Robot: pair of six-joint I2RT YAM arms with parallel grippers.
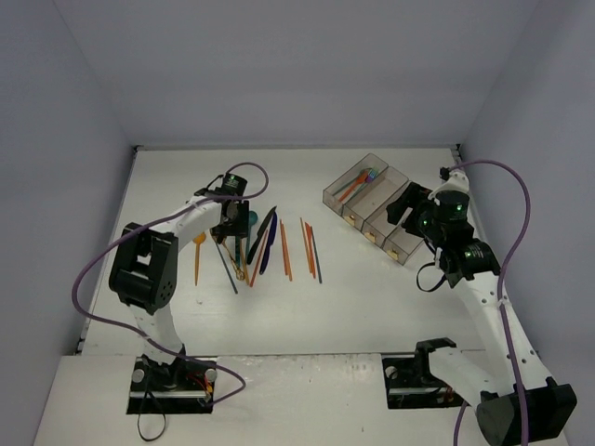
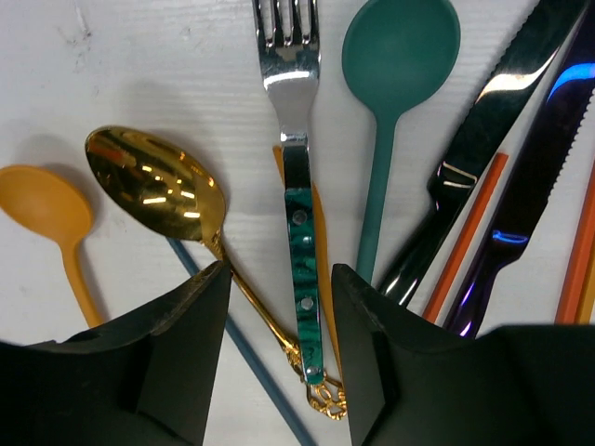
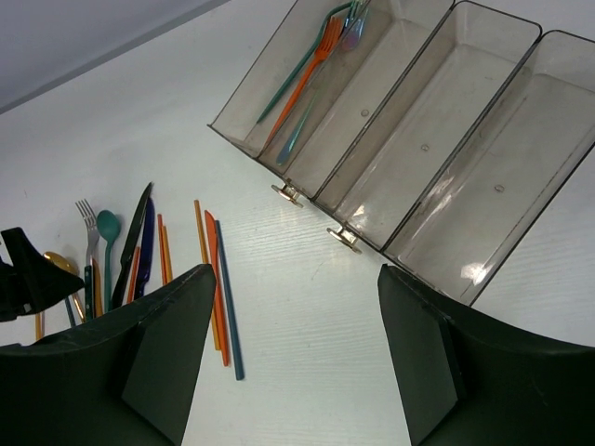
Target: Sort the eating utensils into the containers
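On the left of the worktop (image 1: 353, 307), the left end effector (image 2: 281, 279) stands spread over the loose eating utensils (image 1: 270, 246). Its fingers are either side of a green-handled fork (image 2: 299, 214) and the stem of a gold spoon (image 2: 153, 181), with a gap showing beside the fork. Dark knives (image 2: 483, 130) lie just beside. Farther right, the right end effector (image 3: 297, 297) hangs spread and empty near the containers (image 3: 423, 149), whose end bin holds an orange fork (image 3: 311, 74).
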